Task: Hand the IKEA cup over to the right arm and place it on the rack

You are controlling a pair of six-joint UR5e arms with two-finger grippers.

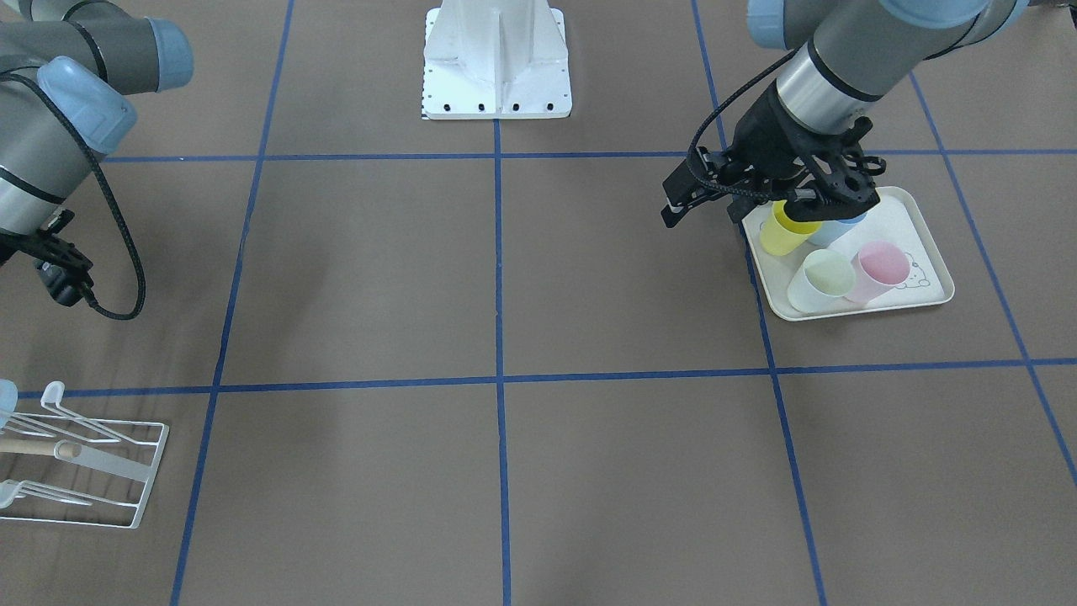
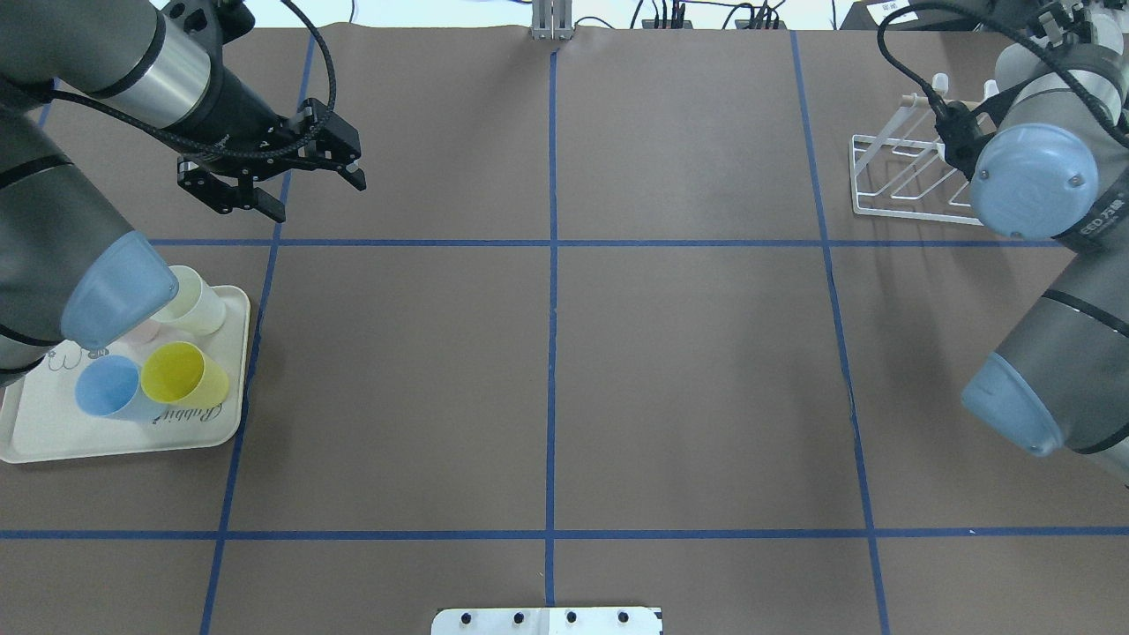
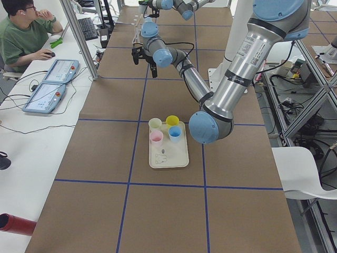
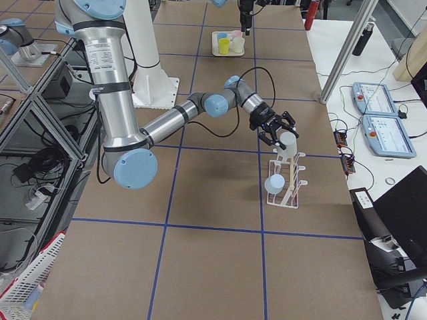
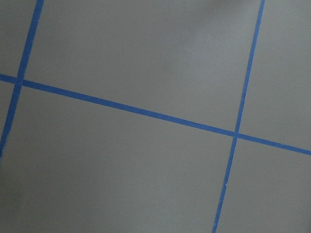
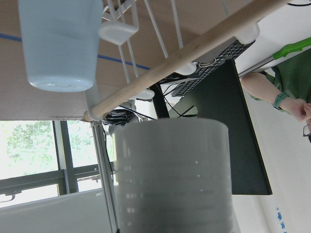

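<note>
The left arm's slim black pincer (image 2: 314,196) has its two fingers spread wide with nothing between them, seen against the brown paper-covered surface (image 2: 688,370). Nearer the robot than the pincer, and a little to its left, lies a cream rectangular tray (image 2: 44,432). It carries a yellow plastic cup (image 2: 181,375), a blue plastic cup (image 2: 110,388), a pale greenish-white cup (image 2: 198,304) and a pink cup (image 2: 141,332) mostly hidden by the arm. Far to the pincer's right stands a white wire rack (image 2: 900,210), partly behind the right arm (image 2: 1032,181).
</note>
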